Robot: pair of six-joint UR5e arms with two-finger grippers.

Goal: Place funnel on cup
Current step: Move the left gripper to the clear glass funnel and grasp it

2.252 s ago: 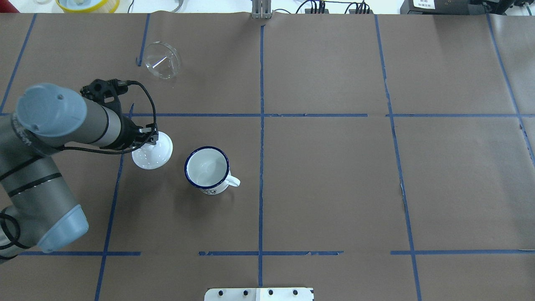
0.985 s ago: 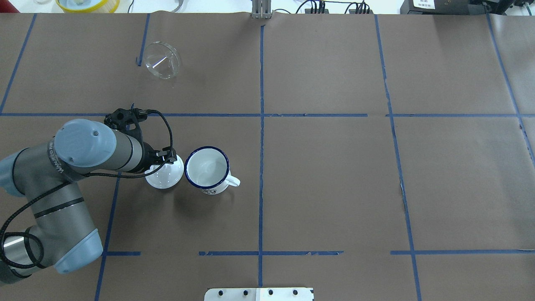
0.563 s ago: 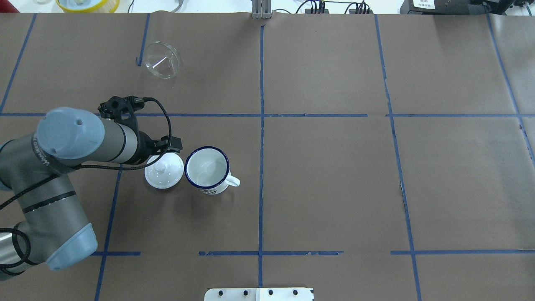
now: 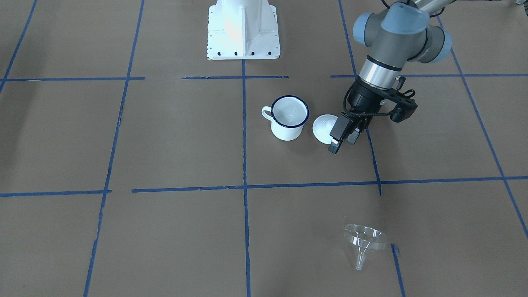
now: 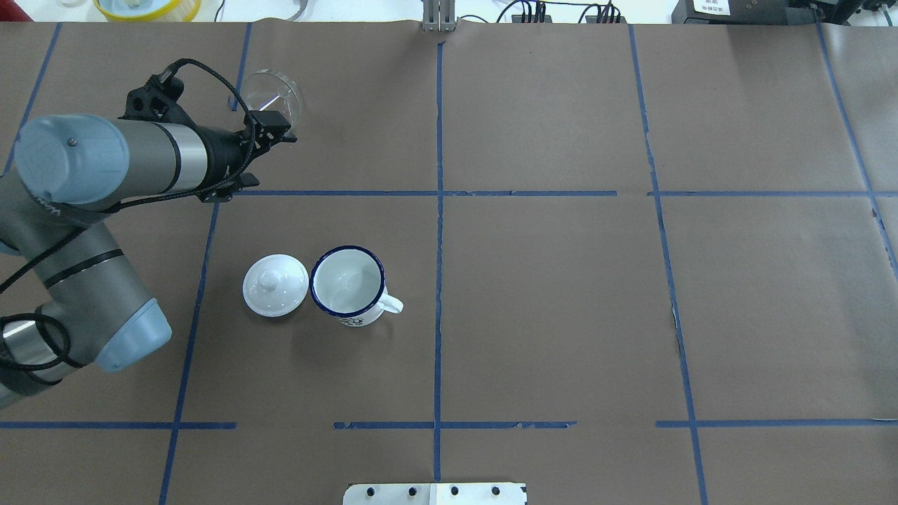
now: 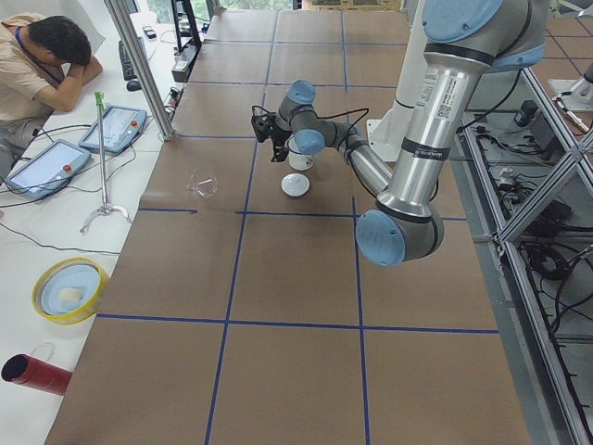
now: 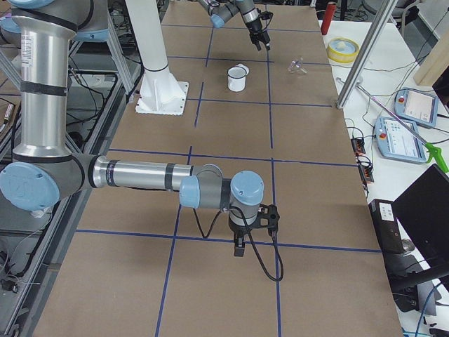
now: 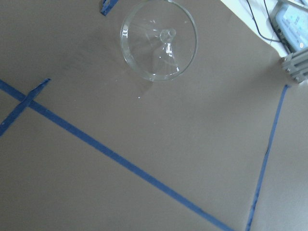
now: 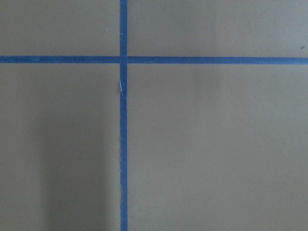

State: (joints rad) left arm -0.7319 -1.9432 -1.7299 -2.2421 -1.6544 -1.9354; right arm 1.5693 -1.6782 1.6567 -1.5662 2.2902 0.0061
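Observation:
The clear funnel (image 5: 273, 99) lies tilted on the brown table near the far left; it also shows in the front view (image 4: 365, 239) and at the top of the left wrist view (image 8: 159, 41). The white cup (image 5: 349, 284) with a blue rim stands upright and empty, handle to the right (image 4: 290, 117). My left gripper (image 5: 277, 133) (image 4: 342, 142) hangs above the table between the lid and the funnel, open and empty. My right gripper (image 7: 238, 246) shows only in the exterior right view; it is open and empty.
A round white knobbed lid (image 5: 276, 285) lies on the table close to the cup's left side. A yellow bowl (image 5: 147, 7) sits past the far edge. The robot's white base (image 4: 243, 29) stands at the near edge. A person (image 6: 46, 65) sits past the far edge.
My left gripper set the lid down beside the cup, let it go, then rose and moved away toward the funnel. The cup and the funnel have not moved.

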